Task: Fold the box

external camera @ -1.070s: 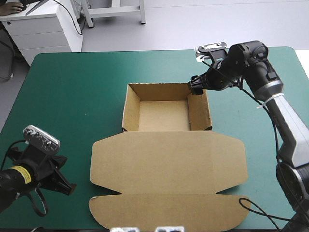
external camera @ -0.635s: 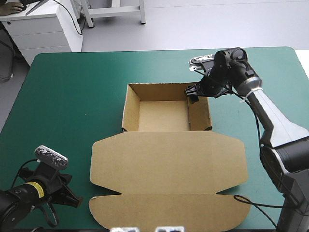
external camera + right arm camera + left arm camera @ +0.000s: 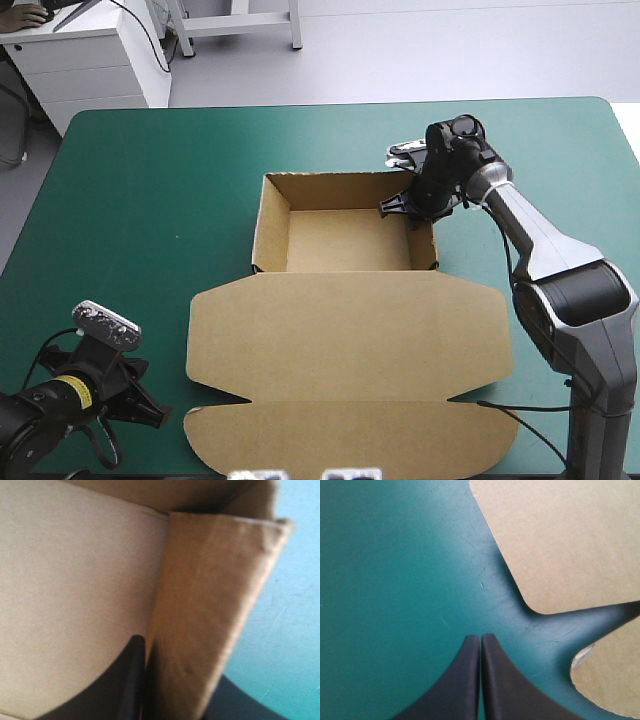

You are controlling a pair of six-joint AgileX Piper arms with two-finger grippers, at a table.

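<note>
We see the right gripper (image 3: 406, 206) apparently pinching the box (image 3: 350, 335) by its raised wall; board looks stiff, light. The left gripper (image 3: 480, 639) is clenched, empty.

The left hand (image 3: 480, 639) points down at the counter (image 3: 390, 565), its two black fingers (image 3: 462, 680) pressed together into one pointed arch with only a hairline seam between them and nothing held. Ahead of it and off to one side the box (image 3: 560, 535) lies as flat brown board. A large panel ends in a rounded corner, then comes a narrow shadowed notch, then the rounded end of a second flap (image 3: 615, 675) nearer the hand.
</note>
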